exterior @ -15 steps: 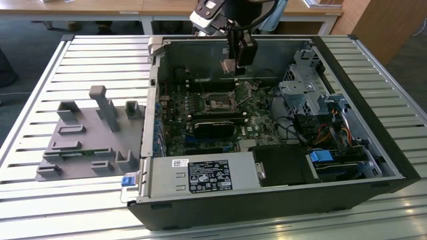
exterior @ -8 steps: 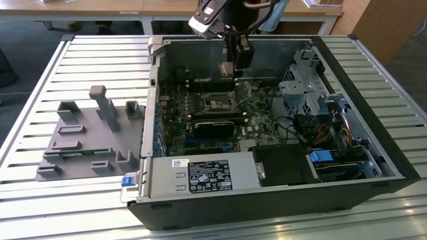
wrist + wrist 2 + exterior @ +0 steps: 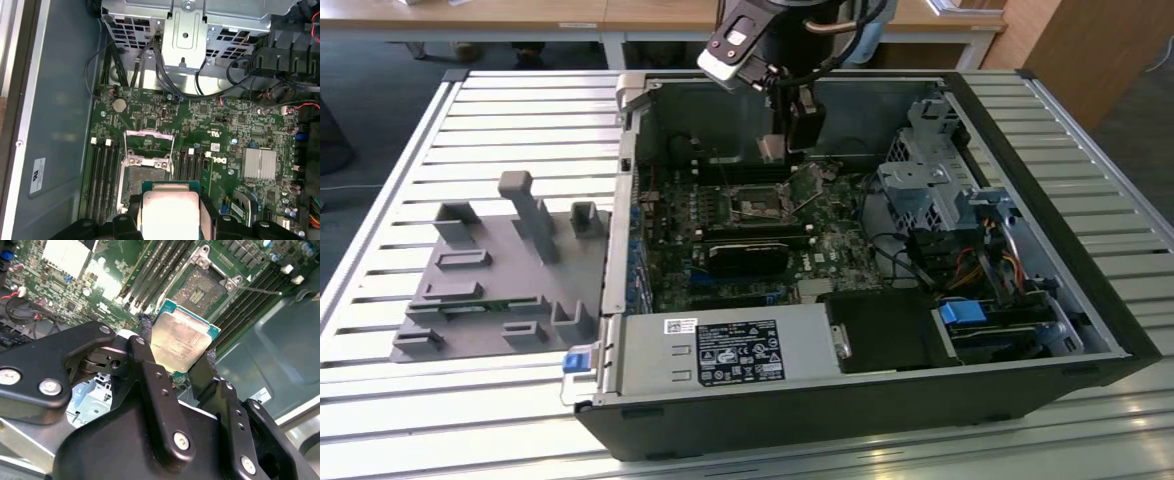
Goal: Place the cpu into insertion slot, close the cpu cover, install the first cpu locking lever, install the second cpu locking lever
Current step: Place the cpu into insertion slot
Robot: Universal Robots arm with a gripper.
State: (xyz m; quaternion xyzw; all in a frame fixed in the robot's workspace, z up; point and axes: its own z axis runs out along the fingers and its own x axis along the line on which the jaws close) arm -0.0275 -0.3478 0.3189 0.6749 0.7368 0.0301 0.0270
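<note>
While your gripper [image 3: 177, 342] pinches the cpu [image 3: 184, 335] by two opposite edges, leaving its underside free, you hover above the motherboard [image 3: 210, 120] | insertion slot [image 3: 142, 176] bare, just beside | cpu cover [image 3: 149, 142] tipped up, likely to clear the way | unseated

Exterior view: bright, even daylight on slatted tabletop [image 3: 494, 110] w/ pale glare on slats; inside of computer case [image 3: 854, 415] darker, shadowed. Second wrist view: glare washes out cpu [image 3: 182, 337] face, black gripper [image 3: 177, 342] body dark w/ small highlights on screws. First wrist view: evenly lit, cpu pale, overexposed.
</note>
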